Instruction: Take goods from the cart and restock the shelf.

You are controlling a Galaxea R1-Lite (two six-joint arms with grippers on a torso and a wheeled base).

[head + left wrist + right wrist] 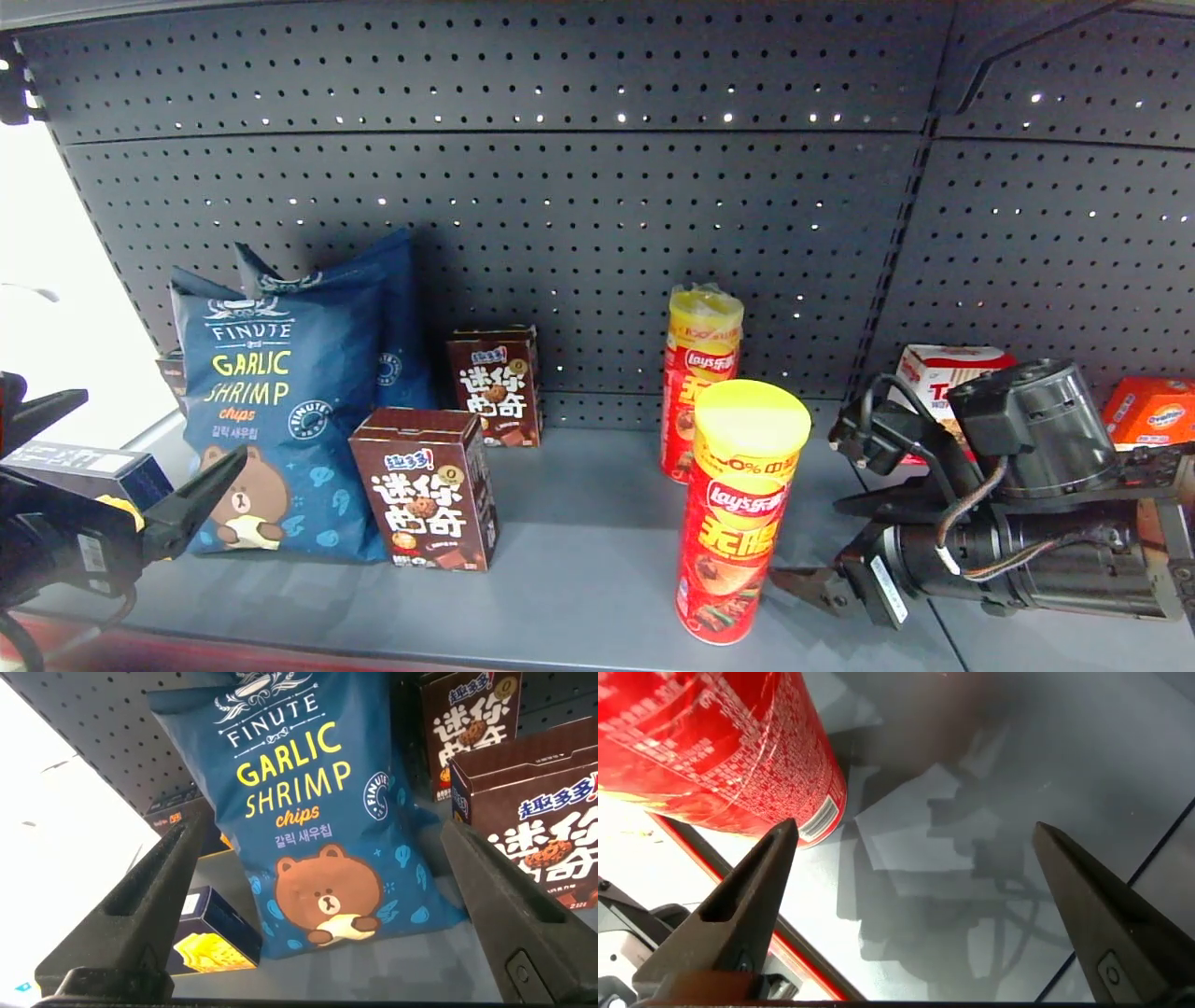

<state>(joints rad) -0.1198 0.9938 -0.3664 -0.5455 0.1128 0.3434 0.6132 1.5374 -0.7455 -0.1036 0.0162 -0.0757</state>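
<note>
the front can stands upright near the shelf's front edge, just beside the released, empty right end effector, toward the shelf's right side. the left end effector, also released, faces the blue bag, farther from the can.

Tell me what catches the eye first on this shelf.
A red chip can with a yellow lid stands near the front edge of the shelf, the right tool open beside it. To the left stands a big blue garlic shrimp chips bag, with brown boxes next to it.
</note>
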